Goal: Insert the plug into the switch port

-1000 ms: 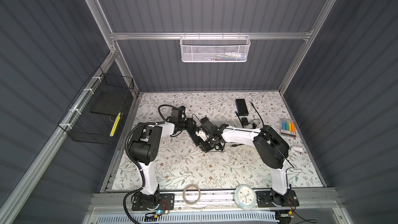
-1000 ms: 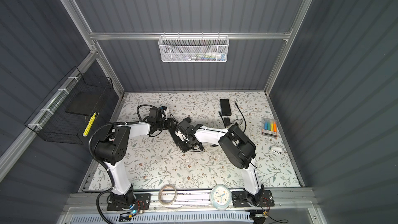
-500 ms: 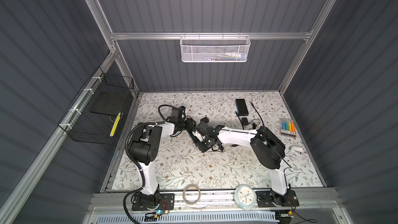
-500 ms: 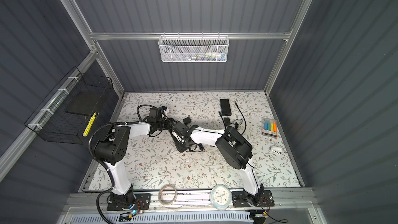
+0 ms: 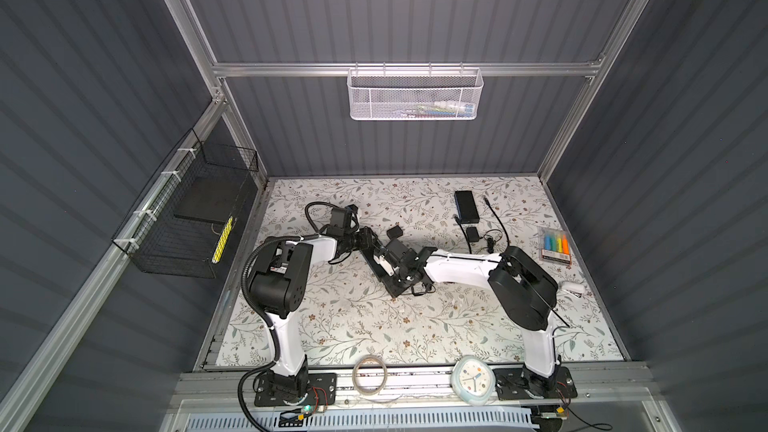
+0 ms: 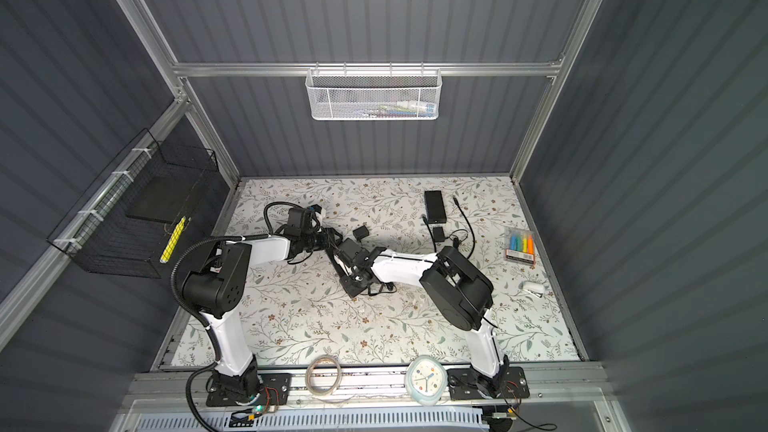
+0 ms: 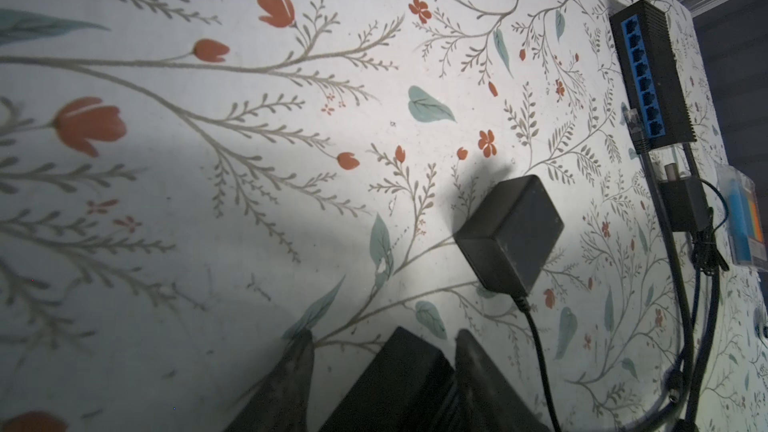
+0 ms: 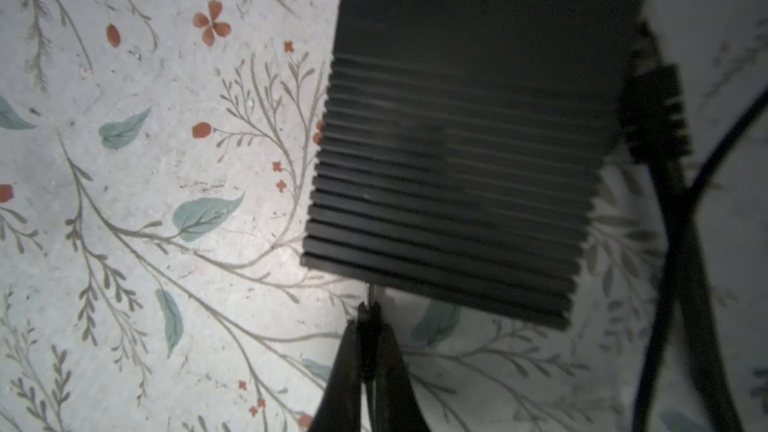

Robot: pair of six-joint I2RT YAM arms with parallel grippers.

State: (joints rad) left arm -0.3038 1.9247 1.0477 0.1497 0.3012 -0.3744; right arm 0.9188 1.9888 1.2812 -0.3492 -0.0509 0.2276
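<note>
The thin black barrel plug with a bare metal tip (image 8: 369, 313) is pinched in the right hand (image 8: 370, 328), whose two dark fingers are clenched tight on its body. Its tip meets the edge of the black ribbed box-shaped switch (image 8: 457, 160) that faces that hand. Whether the tip is already in the port or only against the casing cannot be told, since the socket is hidden under that edge. The switch lies flat near the middle of the floral-patterned surface (image 5: 357, 326), slanting from eleven o'clock to five o'clock in both top views. The left hand (image 7: 384, 334) clasps its eleven o'clock end, one finger on either side of the casing, while the right hand comes in from about four o'clock. The step in hand looks like the insertion itself, at first contact. The next move, as I judge it, calls for a straight push along the plug's own axis, with small corrections if the tip catches. It also needs a firm pinch so the slim plug does not pivot, and the left hand bracing the switch. A black cable with a ribbed boot (image 8: 652, 118) lies against another side of the switch. Farther out, a black power adapter block (image 5: 395, 231) sits just at twelve o'clock of the switch. A second black box with a row of blue ports (image 5: 466, 204) lies at one o'clock, and a clear pack of coloured markers (image 5: 555, 245) at three o'clock, well apart.
</note>
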